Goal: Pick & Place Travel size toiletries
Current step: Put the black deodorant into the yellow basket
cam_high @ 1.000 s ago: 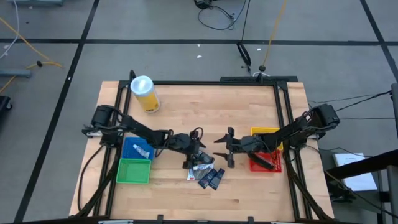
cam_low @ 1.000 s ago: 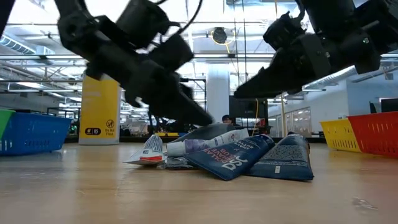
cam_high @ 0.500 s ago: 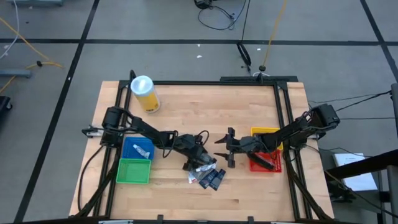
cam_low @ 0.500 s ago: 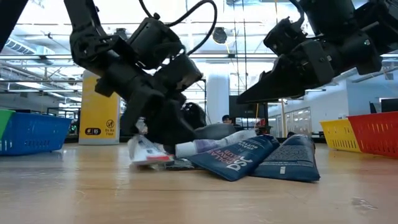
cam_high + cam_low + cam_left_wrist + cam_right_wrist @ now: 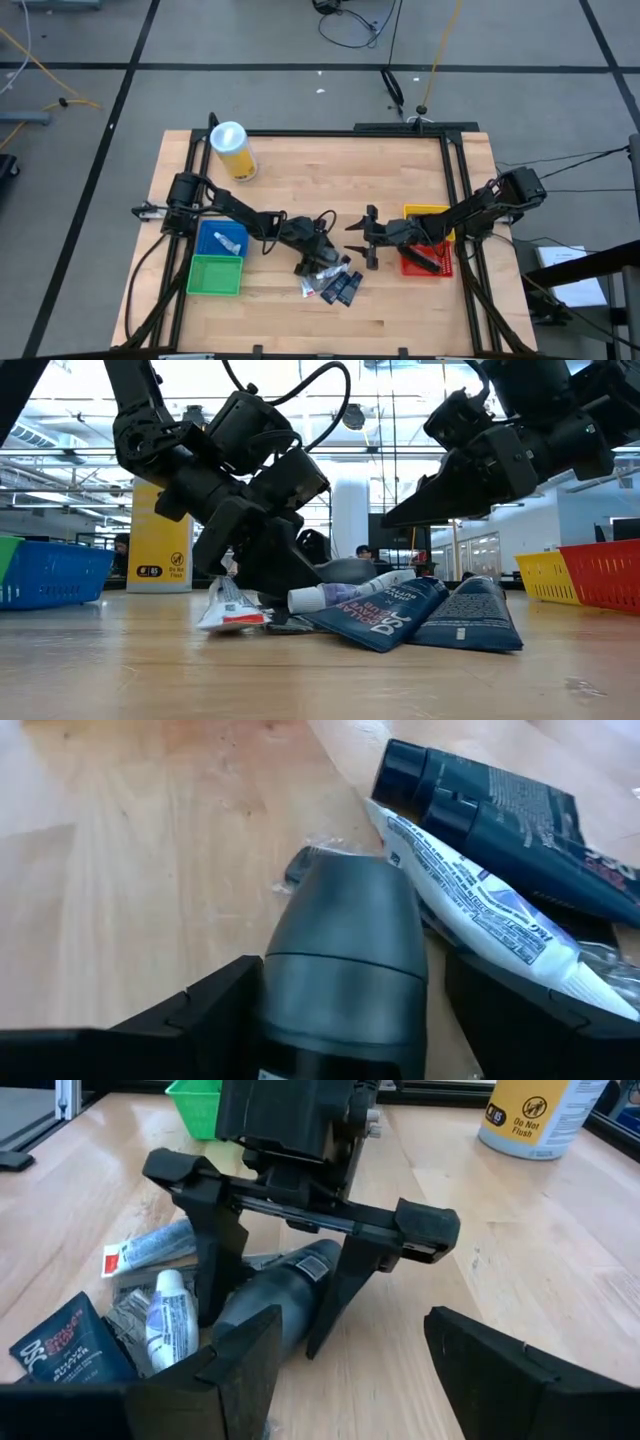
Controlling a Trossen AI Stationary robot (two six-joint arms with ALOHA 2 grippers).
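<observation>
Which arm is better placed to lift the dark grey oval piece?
Left. The left gripper straddles the dark grey oval piece; the right gripper hovers open beside the pile.

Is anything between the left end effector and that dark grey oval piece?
Nothing visible. The left end effector straddles the dark grey oval piece, one finger each side; a white tube lies close beside it.

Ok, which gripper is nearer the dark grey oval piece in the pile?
Left. The left gripper straddles the dark grey oval piece, a finger on either side. The right gripper hangs open above the table, off to the pile's side, apart from it.
</observation>
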